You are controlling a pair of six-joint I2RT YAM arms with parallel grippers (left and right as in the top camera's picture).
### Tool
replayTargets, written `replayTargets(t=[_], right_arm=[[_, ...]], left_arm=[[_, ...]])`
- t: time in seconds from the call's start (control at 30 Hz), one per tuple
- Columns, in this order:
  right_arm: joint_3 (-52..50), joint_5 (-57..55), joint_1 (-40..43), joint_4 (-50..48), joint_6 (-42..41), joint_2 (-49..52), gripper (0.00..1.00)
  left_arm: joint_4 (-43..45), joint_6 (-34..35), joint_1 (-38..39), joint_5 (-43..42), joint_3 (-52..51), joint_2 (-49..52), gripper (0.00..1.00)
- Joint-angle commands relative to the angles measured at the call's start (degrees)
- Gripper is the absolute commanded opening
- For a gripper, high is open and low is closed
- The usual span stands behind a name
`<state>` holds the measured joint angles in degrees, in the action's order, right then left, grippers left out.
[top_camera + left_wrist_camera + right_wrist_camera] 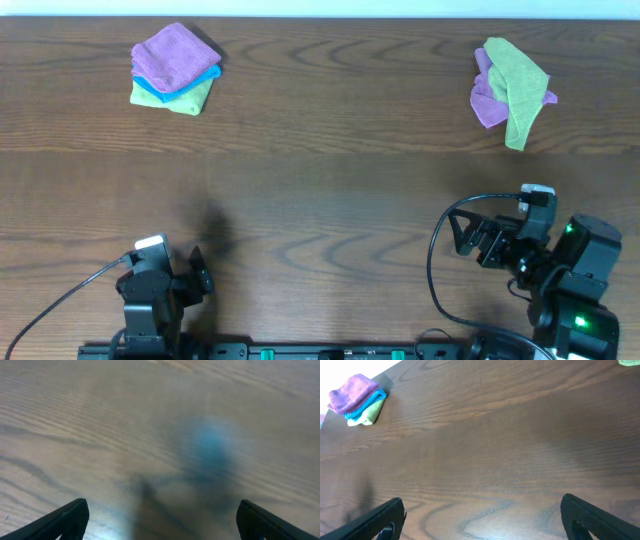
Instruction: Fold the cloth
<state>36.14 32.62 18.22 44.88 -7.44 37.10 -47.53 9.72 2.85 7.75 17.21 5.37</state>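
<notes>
Tools: left tool (162,525) and right tool (482,522) both gape wide and hold nothing, at the near edge of the bench (320,200).
Cloth: crumpled cloths (510,90) lie at the far-right corner, green draped over purple.
Risk: one pinch may lift both, since they overlap.
Views: only the overhead shows the whole heap; the right wrist catches the folded stack (359,400) at the far-left corner.

Overhead looks straight down on the whole brown wood-grain tabletop (320,200). The left wrist view sits close, blurred, facing down. The right wrist view looks obliquely across, sharing the folded purple-blue-green cloth stack (359,400) with overhead.
</notes>
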Motion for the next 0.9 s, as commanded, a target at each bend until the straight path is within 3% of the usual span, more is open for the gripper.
replayTargets(t=[0.0, 0.47, 0.87], right_arm=[[-0.2, 0.3, 0.5, -0.1, -0.7, -0.1, 0.99], [-0.2, 0.3, 0.5, -0.1, -0.7, -0.1, 0.99], [-0.2, 0.3, 0.5, -0.1, -0.7, -0.1, 0.99]], left_arm=[[-2.1, -2.1, 0.3, 0.8, -0.1, -1.9, 0.96], [-8.4, -9.4, 0.2, 0.2, -0.2, -5.2, 0.95], [-8.4, -9.5, 0.2, 0.2, -0.2, -5.2, 0.95]])
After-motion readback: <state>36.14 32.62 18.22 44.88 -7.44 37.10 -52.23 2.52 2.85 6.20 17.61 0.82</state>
